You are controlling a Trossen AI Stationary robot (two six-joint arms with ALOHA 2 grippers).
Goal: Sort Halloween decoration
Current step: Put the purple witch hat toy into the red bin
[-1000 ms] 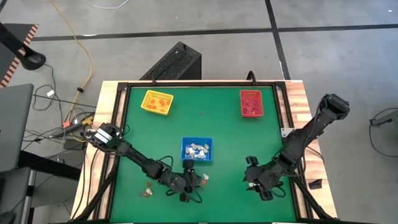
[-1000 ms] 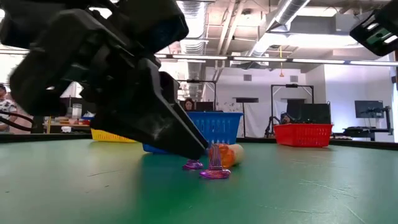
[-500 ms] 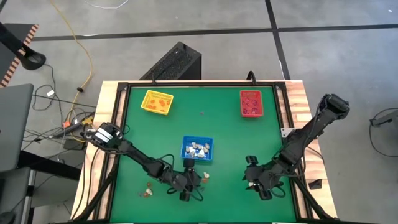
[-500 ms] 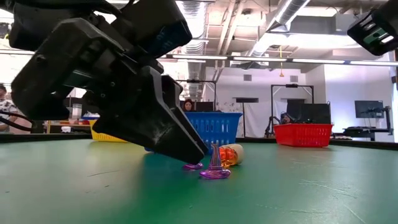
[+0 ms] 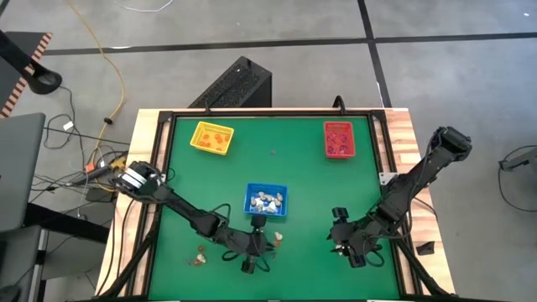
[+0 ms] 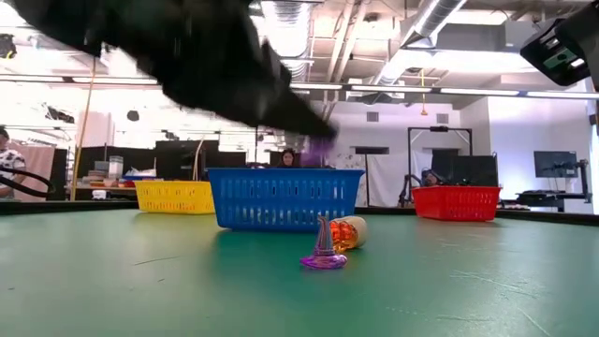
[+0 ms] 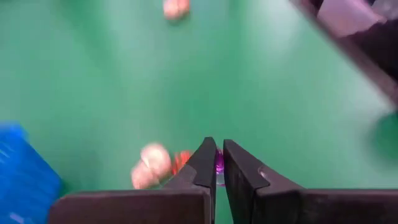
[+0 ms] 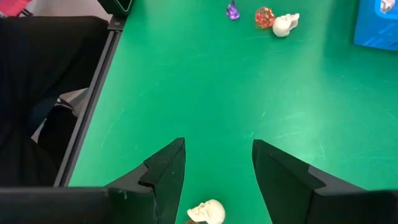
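Note:
Halloween decorations lie on the green table: a purple witch hat (image 6: 323, 253), an orange piece (image 6: 348, 232) and a whitish skull (image 8: 285, 23) sit just near of the blue tray (image 5: 266, 201). My left gripper (image 7: 219, 155) hangs above them, shut on a small purple trinket (image 6: 323, 147). My right gripper (image 8: 217, 168) stands open at the near right, with another whitish skull (image 8: 207, 211) on the table between its fingers, untouched. A few more trinkets (image 5: 200, 256) lie near the left edge. My left gripper pinches the small purple trinket (image 7: 219, 165) between its two fingertips. The fingers slant downward. The trinket is lifted clear of the table, above the orange piece and the skull.
The blue tray holds several whitish pieces. A yellow tray (image 5: 211, 137) stands at the far left and a red tray (image 5: 339, 139) at the far right, each with small pieces inside. Bare green table lies between the trays and the two arms.
My left gripper has shut on one of the two purple trinkets that lay by the orange piece and has risen, lifting it clear of the table. The purple witch hat and the orange piece have stayed in place.

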